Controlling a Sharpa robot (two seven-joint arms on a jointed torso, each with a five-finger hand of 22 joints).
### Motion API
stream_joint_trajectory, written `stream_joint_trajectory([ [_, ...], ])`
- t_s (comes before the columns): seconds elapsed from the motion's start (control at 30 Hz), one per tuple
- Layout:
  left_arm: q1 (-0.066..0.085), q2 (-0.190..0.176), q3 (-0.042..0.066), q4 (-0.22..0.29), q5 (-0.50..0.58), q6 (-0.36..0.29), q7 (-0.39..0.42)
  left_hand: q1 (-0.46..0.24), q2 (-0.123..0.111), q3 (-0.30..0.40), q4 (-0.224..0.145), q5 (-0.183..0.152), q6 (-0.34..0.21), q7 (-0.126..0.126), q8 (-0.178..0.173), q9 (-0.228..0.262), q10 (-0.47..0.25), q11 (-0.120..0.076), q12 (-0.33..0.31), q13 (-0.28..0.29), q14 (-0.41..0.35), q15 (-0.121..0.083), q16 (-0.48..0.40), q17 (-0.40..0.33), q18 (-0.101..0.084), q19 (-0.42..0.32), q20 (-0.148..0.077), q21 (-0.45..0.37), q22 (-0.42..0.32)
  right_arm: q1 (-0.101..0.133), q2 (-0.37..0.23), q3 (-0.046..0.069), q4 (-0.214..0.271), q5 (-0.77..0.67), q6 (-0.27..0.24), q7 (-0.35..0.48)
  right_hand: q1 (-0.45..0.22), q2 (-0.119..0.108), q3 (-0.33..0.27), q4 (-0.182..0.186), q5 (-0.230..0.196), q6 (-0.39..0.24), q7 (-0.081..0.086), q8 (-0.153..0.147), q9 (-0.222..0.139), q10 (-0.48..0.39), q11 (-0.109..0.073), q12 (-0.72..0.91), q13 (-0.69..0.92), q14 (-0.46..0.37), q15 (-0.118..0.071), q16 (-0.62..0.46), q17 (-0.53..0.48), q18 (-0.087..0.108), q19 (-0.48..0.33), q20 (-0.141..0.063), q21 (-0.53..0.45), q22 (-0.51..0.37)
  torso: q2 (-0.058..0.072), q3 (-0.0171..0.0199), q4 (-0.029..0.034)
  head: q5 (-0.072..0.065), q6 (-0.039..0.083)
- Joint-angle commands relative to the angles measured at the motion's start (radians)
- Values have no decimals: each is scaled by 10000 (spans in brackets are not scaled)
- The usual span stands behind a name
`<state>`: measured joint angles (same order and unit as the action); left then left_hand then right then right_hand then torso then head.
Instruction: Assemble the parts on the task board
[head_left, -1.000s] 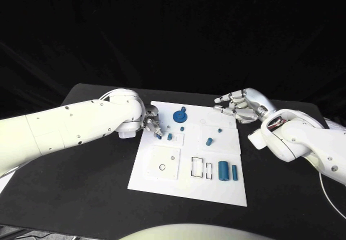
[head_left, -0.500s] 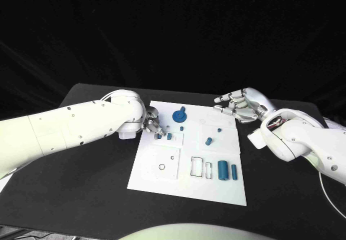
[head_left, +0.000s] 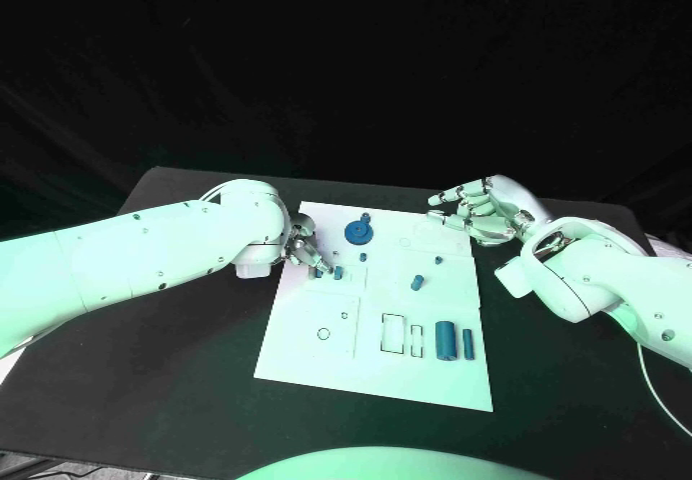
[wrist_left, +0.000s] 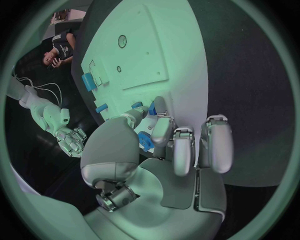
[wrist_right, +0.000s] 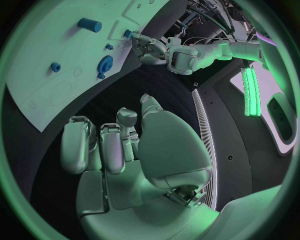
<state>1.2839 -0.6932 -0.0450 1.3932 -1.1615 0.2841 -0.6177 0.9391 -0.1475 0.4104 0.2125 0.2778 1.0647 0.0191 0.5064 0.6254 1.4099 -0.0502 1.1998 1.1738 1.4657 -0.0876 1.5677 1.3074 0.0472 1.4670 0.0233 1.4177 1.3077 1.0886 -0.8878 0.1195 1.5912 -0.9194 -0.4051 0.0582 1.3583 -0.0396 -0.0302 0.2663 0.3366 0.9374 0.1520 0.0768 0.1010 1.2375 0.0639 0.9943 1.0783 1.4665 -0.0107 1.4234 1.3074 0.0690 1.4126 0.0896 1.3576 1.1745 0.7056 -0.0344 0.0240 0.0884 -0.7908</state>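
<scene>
Locate the board (head_left: 433, 385), the white plate at the centre of the head view, lying flat on the black surface (head_left: 144, 380).

Left hand (head_left: 304, 250): you see it at the board's left edge, in the centre-left of the frame. Its fingertips (wrist_left: 152, 108) are above the board and close around a small blue part (wrist_left: 145, 140). In the left wrist view, that part sits between thumb and fingers, so treat this hand as grasping the part. A second small blue peg (head_left: 339, 271) stands just beside the fingertips.

Right hand (head_left: 476, 212): you see it above the board's upper right corner, in the upper right of the frame. Its fingers are curled inward with nothing between them, as the right wrist view (wrist_right: 119, 145) confirms. It does not touch the board.

Parts on the board, by frame position:
- Blue gear (head_left: 358, 234), near the top edge, centre of the frame.
- Small blue peg (head_left: 417, 283), mid-board, right of centre.
- Two blue cylinders (head_left: 447, 341), side by side at the lower right of the board, next to two black-outlined rectangular slots (head_left: 394, 333).
- A square outline with a small ring (head_left: 325, 333), lower left of the board.
</scene>
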Motion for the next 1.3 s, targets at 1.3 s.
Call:
stream_joint_trajectory([
  [1.3,-221,-220,-50,234,-1025,-5527,5779,5280,94,-1523,-844,-443,-1847,1232,-1947,-2441,-4326,1284,-7913,-7718,-2305,910,-8866,-5594,1376,-3316,810,-9127,-5951,-25,17,-4,-120,-1,72,55,9,93,-56,-23,81,51,-15,60,17,-9,-25,-13,-38,595,-70,-76,672,99,-23,-49,-58,-34,11,-3,-12,-274,150],
])
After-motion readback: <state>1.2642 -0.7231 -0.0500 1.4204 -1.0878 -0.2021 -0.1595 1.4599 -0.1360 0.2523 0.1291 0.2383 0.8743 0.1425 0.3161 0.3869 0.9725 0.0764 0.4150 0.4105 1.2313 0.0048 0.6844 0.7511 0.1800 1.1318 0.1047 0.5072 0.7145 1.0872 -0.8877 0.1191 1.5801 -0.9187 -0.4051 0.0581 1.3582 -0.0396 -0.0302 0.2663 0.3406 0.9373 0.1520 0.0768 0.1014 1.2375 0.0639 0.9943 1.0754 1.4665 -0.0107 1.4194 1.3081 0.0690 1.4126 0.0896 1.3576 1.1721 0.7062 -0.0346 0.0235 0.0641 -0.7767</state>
